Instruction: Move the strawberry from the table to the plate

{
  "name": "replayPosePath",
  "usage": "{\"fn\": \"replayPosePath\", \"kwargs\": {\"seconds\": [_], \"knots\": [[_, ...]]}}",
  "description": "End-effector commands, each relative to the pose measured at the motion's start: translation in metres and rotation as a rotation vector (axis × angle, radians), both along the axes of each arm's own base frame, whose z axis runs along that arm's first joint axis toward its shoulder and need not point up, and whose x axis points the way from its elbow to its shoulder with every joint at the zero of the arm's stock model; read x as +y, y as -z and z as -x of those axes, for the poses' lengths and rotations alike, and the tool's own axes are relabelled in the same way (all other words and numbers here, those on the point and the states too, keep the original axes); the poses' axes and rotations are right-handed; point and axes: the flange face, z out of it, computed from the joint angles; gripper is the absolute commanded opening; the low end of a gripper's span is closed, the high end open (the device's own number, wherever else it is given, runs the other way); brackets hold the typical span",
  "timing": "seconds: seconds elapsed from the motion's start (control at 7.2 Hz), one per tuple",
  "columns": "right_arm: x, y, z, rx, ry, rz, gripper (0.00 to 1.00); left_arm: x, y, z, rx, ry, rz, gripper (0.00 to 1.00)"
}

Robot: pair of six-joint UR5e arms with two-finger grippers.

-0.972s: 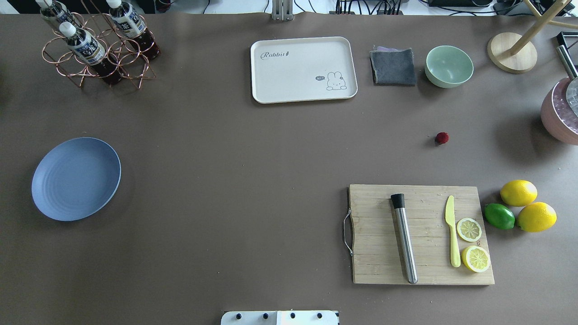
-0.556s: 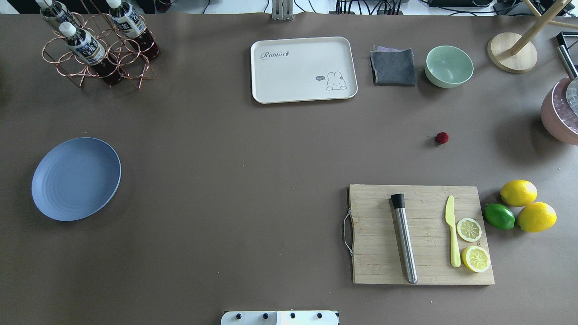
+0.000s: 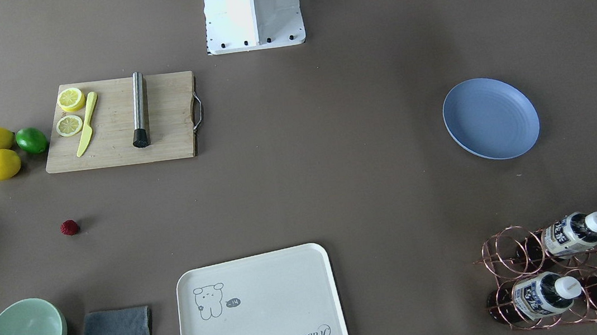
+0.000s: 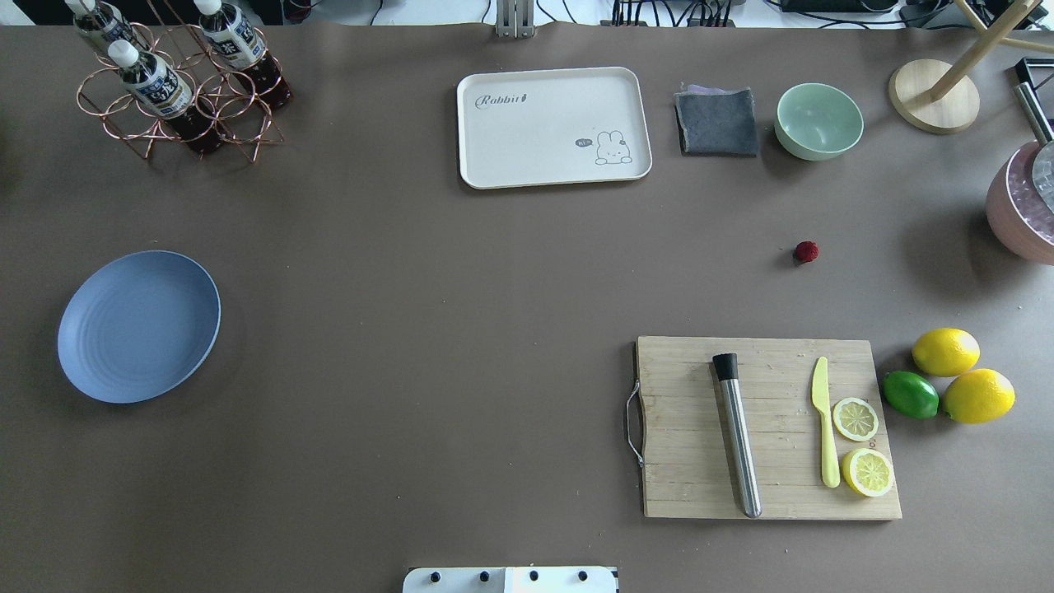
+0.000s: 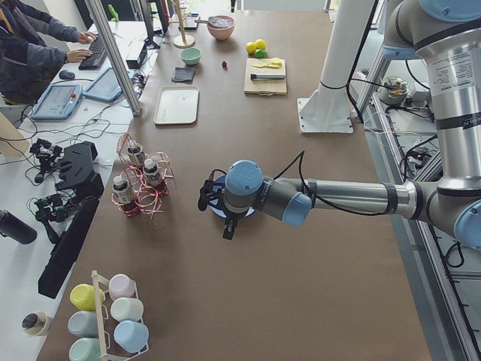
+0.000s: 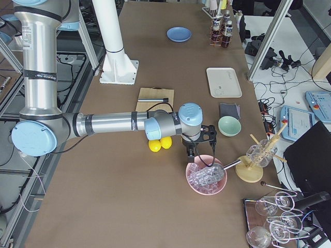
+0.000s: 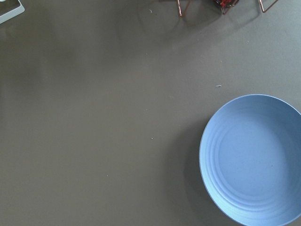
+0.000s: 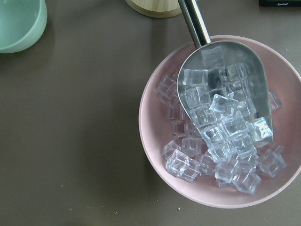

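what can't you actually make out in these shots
Left gripper: open; shown clearly in the exterior left view, absent from its wrist view.
Right gripper: also open, exterior right view only.
Light-blue round plate: cut off by the left wrist view's edges.
Tiny dark-red strawberry: too small in the exterior left view for surface detail.

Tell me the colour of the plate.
Light blue, with faint concentric rings; the plate shows best in the left wrist view.
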Motion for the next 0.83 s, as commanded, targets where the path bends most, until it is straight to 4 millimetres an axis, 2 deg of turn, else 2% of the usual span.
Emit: {"fn": "replayPosePath", "kwargs": {"seconds": [0.0,0.42,0.56,0.69], "knots": [[0.014,-0.009,0.002,-0.011,0.016,-0.074,1.00,0.005,-0.006,0.000,-0.002,-0.001,-0.003,0.97],[0.014,0.001,0.027,-0.105,0.067,-0.051,1.00,0.002,-0.025,-0.001,0.002,0.004,0.003,0.96],[0.013,0.006,0.038,-0.105,0.062,-0.030,1.00,0.001,-0.032,-0.010,0.006,0.002,0.027,0.97],[0.012,0.008,0.047,-0.100,0.062,-0.016,1.00,-0.002,-0.032,-0.031,-0.026,0.022,0.059,0.97]]}}
